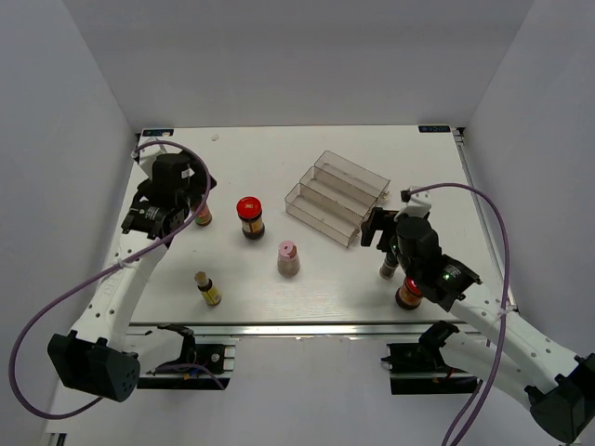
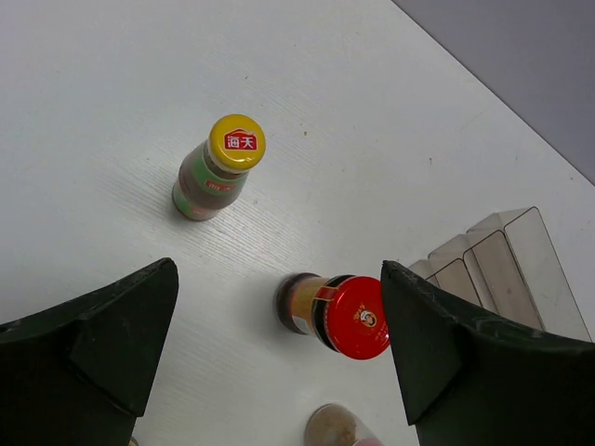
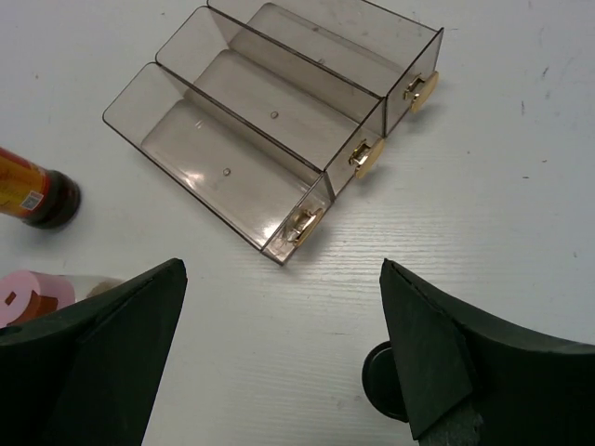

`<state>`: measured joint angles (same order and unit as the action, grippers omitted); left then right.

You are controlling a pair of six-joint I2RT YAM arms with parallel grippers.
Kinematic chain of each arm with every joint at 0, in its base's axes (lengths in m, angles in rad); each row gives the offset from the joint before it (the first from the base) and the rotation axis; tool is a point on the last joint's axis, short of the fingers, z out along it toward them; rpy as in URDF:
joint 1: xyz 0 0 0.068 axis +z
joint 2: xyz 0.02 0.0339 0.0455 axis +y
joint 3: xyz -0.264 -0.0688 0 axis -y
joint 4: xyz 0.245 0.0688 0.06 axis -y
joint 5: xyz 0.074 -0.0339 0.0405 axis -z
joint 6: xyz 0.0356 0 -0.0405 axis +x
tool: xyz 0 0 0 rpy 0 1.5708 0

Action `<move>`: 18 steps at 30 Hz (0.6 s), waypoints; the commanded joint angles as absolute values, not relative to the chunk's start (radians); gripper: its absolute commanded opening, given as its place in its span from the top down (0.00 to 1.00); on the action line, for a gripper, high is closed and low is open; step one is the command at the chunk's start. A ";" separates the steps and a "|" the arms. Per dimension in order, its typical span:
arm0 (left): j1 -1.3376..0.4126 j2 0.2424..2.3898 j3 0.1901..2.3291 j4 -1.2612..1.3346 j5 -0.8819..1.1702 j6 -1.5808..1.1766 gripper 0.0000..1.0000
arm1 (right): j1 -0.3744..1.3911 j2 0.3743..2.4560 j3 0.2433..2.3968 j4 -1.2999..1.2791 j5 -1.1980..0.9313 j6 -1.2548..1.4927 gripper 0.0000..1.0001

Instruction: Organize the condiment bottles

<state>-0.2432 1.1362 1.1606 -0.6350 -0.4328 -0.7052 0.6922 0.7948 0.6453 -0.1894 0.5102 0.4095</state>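
Though toward opposite edges of the table (image 1: 279,158), left hand (image 2: 279,269) and right hand (image 3: 284,265) both wide open.

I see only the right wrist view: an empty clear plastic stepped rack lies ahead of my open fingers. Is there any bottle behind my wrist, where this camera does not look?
Observer: Yes. A dark jar with a wide red lid stands near the front edge of the table, partly covered by the right arm.
Operator: What about the left side?
Observer: The left gripper is open, and a slim yellow-capped bottle stands just ahead of it, not gripped.
Operator: Is there any other yellow cap?
Observer: A second slim yellow-capped bottle stands alone near the front left.
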 commanded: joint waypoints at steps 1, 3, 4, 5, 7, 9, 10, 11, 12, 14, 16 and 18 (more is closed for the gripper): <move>-0.239 1.103 1.170 -0.620 -0.454 -0.658 0.02 | 0.690 0.801 0.683 -0.115 0.476 0.391 0.11; -0.239 1.129 1.195 -0.643 -0.477 -0.663 0.02 | 0.690 0.801 0.680 -0.095 0.465 0.370 0.10; -0.239 1.140 1.203 -0.666 -0.515 -0.678 0.02 | 0.690 0.801 0.675 -0.086 0.460 0.361 0.11; -0.238 1.150 1.209 -0.670 -0.534 -0.689 0.02 | 0.689 0.798 0.664 -0.074 0.457 0.348 0.11; -0.227 1.163 1.184 -0.600 -0.497 -0.666 0.02 | 0.690 0.793 0.651 -0.052 0.474 0.342 0.11; -0.195 1.175 1.158 -0.557 -0.437 -0.641 0.02 | 0.690 0.782 0.627 -0.028 0.495 0.342 0.11; -0.189 1.186 1.161 -0.548 -0.422 -0.621 0.02 | 0.690 0.779 0.623 -0.028 0.512 0.339 0.11; -0.184 1.198 1.166 -0.545 -0.417 -0.609 0.02 | 0.690 0.775 0.621 -0.034 0.520 0.337 0.11; -0.180 1.221 1.169 -0.517 -0.410 -0.568 0.02 | 0.690 0.775 0.623 -0.043 0.534 0.334 0.11; -0.158 1.250 1.166 -0.480 -0.344 -0.514 0.02 | 0.689 0.772 0.620 -0.046 0.555 0.333 0.11; -0.149 1.290 1.152 -0.427 -0.336 -0.439 0.02 | 0.689 0.772 0.617 -0.046 0.578 0.327 0.11; -0.147 1.311 1.147 -0.405 -0.334 -0.378 0.02 | 0.690 0.775 0.618 -0.058 0.594 0.325 0.11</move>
<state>-0.1547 1.2930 1.1599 -0.4812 -0.3798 -0.5060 0.6922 0.7849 0.6231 -0.0944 0.5343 0.3473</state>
